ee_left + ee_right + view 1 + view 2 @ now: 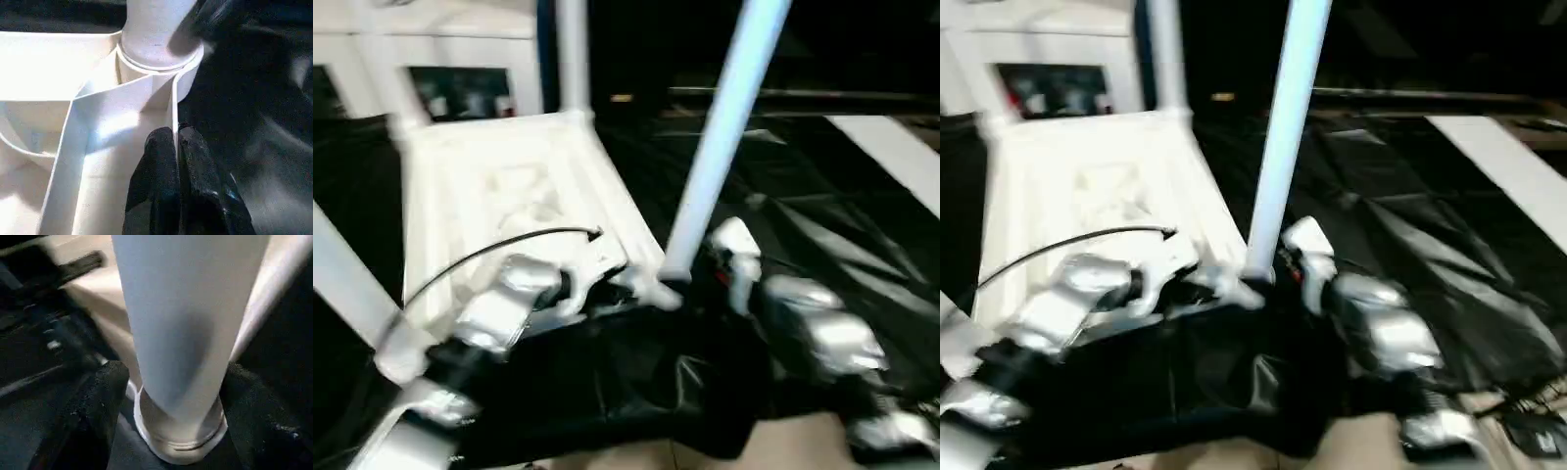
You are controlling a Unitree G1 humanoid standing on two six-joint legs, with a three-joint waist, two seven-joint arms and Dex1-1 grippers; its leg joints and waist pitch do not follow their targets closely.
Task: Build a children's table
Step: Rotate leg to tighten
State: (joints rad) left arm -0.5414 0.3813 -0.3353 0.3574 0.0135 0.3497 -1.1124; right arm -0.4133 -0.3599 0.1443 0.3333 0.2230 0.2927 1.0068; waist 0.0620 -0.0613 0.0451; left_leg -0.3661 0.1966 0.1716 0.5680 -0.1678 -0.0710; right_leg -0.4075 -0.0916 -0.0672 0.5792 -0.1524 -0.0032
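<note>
Left gripper (176, 142): jaws pinched on the rim wall of the upturned white tabletop (509, 186), at 9 o'clock of the near-corner leg (724, 127). Right gripper (171, 396): jaws spread, straddling that leg's base, 3 o'clock side; contact unclear.

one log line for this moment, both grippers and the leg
left gripper: shut on tabletop rib | right gripper: open, fingers flanking leg | leg: standing in corner socket
</note>
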